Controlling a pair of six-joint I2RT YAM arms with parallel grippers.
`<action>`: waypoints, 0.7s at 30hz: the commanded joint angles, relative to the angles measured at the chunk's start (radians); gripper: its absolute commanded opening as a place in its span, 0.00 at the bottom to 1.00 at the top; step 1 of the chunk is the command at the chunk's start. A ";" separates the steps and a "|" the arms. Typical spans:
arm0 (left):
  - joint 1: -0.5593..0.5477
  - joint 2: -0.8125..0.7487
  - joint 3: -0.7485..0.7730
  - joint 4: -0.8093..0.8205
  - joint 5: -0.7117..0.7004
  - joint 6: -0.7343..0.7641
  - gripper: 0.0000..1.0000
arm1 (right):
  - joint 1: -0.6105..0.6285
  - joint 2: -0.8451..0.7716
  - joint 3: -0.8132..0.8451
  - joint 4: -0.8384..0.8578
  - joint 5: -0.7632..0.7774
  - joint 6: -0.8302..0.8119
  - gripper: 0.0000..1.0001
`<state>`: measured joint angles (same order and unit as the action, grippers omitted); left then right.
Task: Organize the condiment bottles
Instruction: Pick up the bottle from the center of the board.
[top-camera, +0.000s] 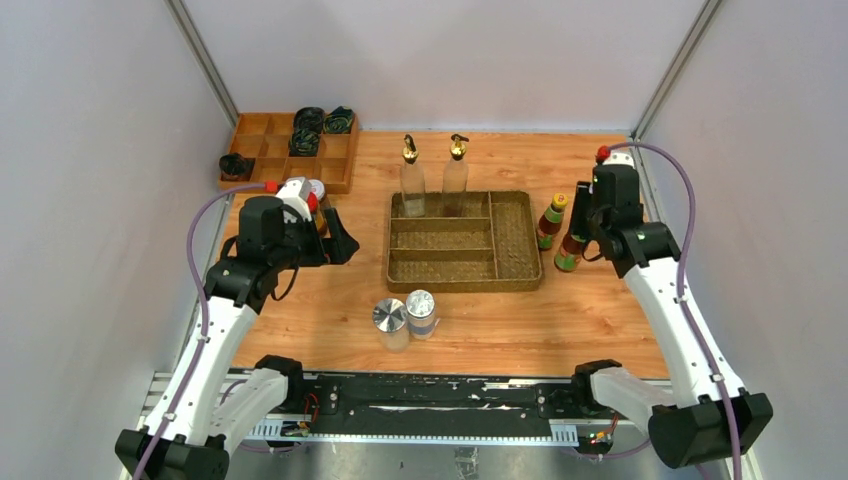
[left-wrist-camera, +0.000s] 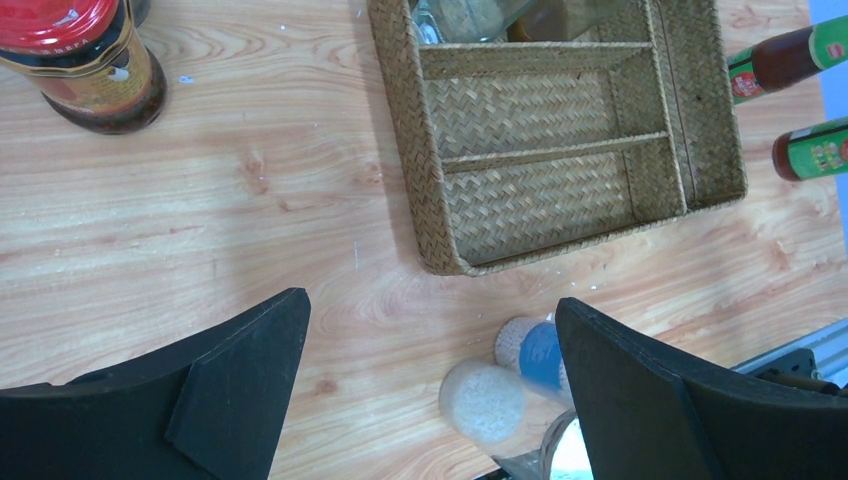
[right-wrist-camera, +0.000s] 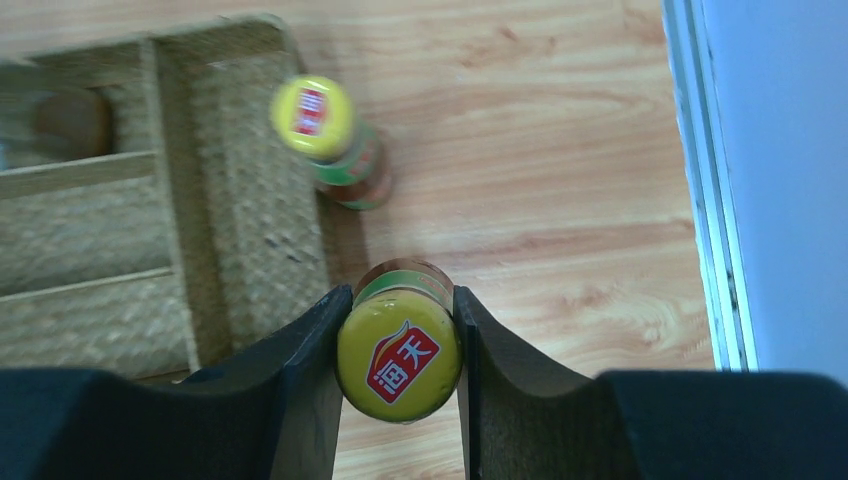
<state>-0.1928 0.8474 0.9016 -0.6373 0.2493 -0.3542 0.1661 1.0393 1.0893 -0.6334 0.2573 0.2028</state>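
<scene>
Wooden worktop (top-camera: 600, 330) | sauce bottle (right-wrist-camera: 398, 360) lifted off the table just right of tray (top-camera: 515, 240) | right tool (right-wrist-camera: 400, 300) clenched on it at the cap | advice: keep vertical, clear tray rim before lowering | left tool (left-wrist-camera: 430, 300) released, holding nothing

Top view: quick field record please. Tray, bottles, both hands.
tray: mid-table, two clear bottles in its far slot
right hand: shut on a sauce bottle, right of tray
other sauce bottle: standing free beside tray
left hand: open, empty
shakers: side by side on table, near side of tray
red-lid jar: left of tray
</scene>
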 joint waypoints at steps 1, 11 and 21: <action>0.007 -0.020 -0.016 0.002 0.027 -0.012 1.00 | 0.093 0.004 0.176 -0.057 0.003 -0.021 0.21; 0.007 -0.031 -0.011 -0.008 0.028 -0.020 1.00 | 0.260 0.143 0.337 -0.046 0.030 -0.003 0.21; 0.007 -0.039 0.000 -0.027 0.023 -0.015 1.00 | 0.270 0.332 0.387 0.166 0.021 -0.011 0.19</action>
<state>-0.1928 0.8207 0.8963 -0.6388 0.2588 -0.3714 0.4236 1.3380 1.4151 -0.6533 0.2565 0.2050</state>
